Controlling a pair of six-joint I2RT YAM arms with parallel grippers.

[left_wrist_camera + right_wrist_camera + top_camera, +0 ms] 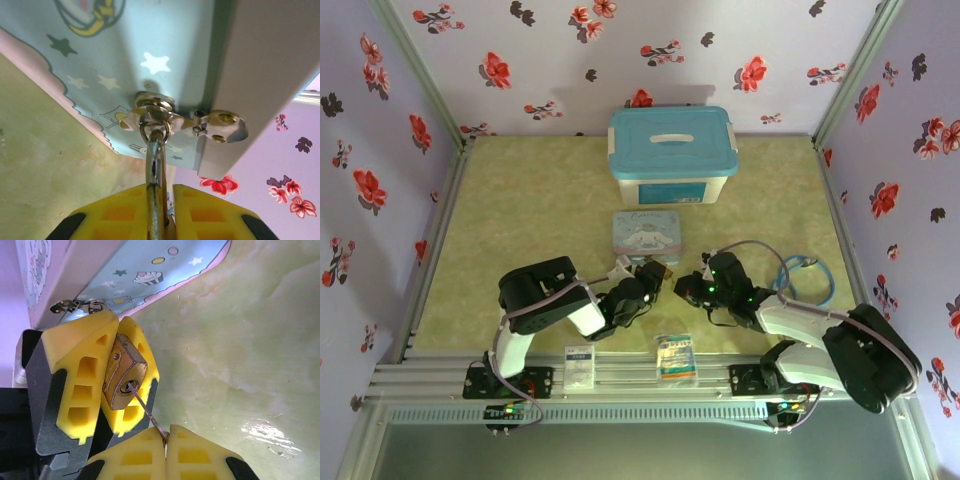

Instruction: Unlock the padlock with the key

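The brass padlock is clamped between the yellow fingers of my left gripper, which is shut on it, keyhole face towards the right wrist camera. In the left wrist view its silver shackle rises out of my left gripper and passes through a ring on the hasp of the cartoon tin. The thin silvery key runs from the keyhole down to my right gripper, which is shut on its head. Its tip sits in the keyhole.
The cartoon tin lies just behind both grippers, with a blue-lidded white box further back. Two printed packets rest on the front rail. A blue cable loops at the right. Floral walls close in three sides.
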